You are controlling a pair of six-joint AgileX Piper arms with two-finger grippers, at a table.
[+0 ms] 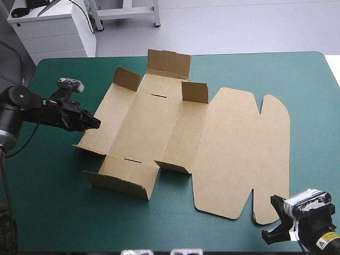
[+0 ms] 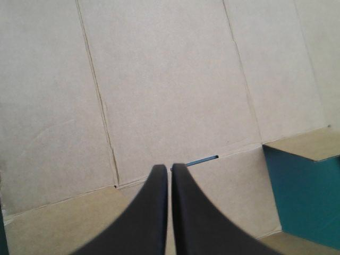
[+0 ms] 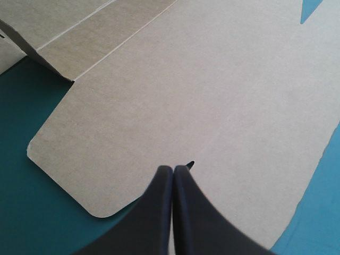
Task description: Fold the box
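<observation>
- Brown board: the box (image 1: 175, 133) lies opened out mid-table on the teal-green cover (image 1: 48, 196); the lid panel (image 1: 241, 143) is flat toward the right and the small end flaps (image 1: 195, 92) are part-raised
- Left gripper (image 2: 169, 168): fingers together, nothing held, tip well above the board, over the left side wall's outer edge
- Right gripper (image 3: 172, 169): fingers pressed together, empty, tip over the lid's near edge
- Step in hand, as judged: raise the left side wall (image 1: 103, 130) along its crease
- To do it well: slide the closed left tip under the wall's outer edge and sweep inward, so the bend falls on the scored line and not in the base
- The right tip could pin the lid down to stop the sheet sliding
- Risks: the sheet skates over the cover; the flaps flop back
</observation>
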